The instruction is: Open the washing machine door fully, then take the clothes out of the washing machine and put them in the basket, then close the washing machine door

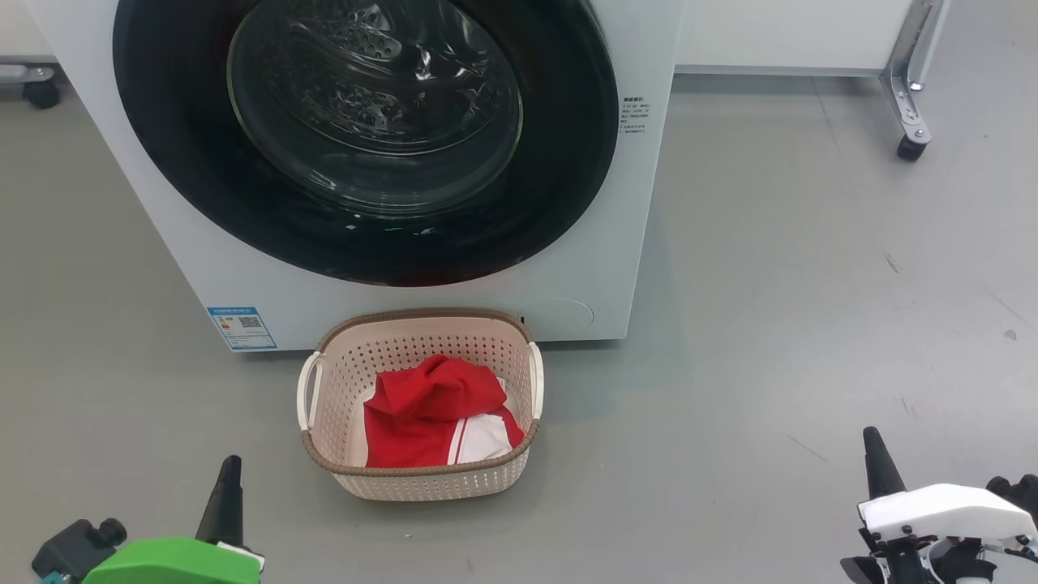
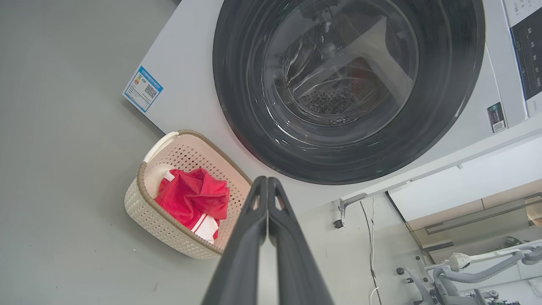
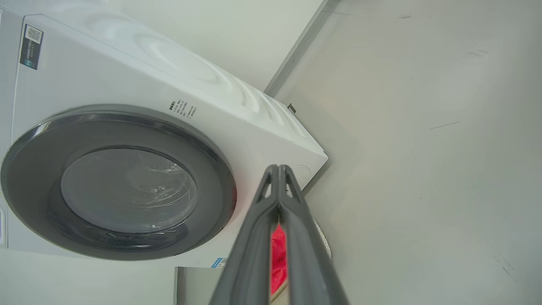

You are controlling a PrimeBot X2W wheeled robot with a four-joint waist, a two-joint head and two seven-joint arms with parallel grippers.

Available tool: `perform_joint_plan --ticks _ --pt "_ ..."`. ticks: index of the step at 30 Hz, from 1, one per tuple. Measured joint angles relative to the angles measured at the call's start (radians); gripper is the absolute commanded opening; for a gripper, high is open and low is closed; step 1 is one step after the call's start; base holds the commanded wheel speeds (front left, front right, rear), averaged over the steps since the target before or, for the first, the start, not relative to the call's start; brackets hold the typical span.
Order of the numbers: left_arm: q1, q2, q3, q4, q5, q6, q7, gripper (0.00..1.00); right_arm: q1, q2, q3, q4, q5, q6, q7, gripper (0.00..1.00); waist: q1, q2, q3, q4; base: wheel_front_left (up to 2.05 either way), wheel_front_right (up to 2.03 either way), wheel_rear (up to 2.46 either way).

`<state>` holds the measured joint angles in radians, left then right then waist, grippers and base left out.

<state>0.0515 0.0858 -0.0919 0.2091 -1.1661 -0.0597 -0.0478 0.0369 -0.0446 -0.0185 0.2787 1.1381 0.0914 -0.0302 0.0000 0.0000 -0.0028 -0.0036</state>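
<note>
At the lower left of the head view the left gripper (image 1: 231, 470) hangs over the grey floor (image 1: 770, 284), well apart from the basket. In its own wrist view the two dark fingers (image 2: 254, 212) lie pressed together from tip down, with nothing between them.

The washing machine (image 1: 584, 276) stands on the floor, with a blue QR sticker (image 1: 242, 327) at the lower left corner of its white front. The washing machine door (image 1: 373, 105) is closed, its black ring flat against the front, and the perforated steel drum shows through the clear glass bowl.

The basket (image 1: 422, 313) stands on the floor at the foot of the machine, below the bottom edge of the door; whether its far rim touches the front I cannot tell. The clothes (image 1: 430, 410) lie inside it as a crumpled red heap with a white striped panel toward the near right corner.

At the lower right the right gripper (image 1: 874, 454) points up over bare floor, well apart from the basket. In the right wrist view its fingers (image 3: 296, 220) meet at the tips and grip nothing; the red seen in the slit between them is the cloth in the basket beyond.

At the upper right a metal leg with a black caster (image 1: 910, 148) rests on the floor.
</note>
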Motion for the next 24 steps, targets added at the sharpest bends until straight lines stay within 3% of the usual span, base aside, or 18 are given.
perform_joint_plan --ticks 24 --pt "-0.055 0.0 0.061 0.033 -0.307 -0.035 0.064 0.0 -0.057 0.0 -0.062 0.0 0.293 0.021 0.079 0.0 0.0 0.0 0.004 0.002 0.0 0.0 0.0"
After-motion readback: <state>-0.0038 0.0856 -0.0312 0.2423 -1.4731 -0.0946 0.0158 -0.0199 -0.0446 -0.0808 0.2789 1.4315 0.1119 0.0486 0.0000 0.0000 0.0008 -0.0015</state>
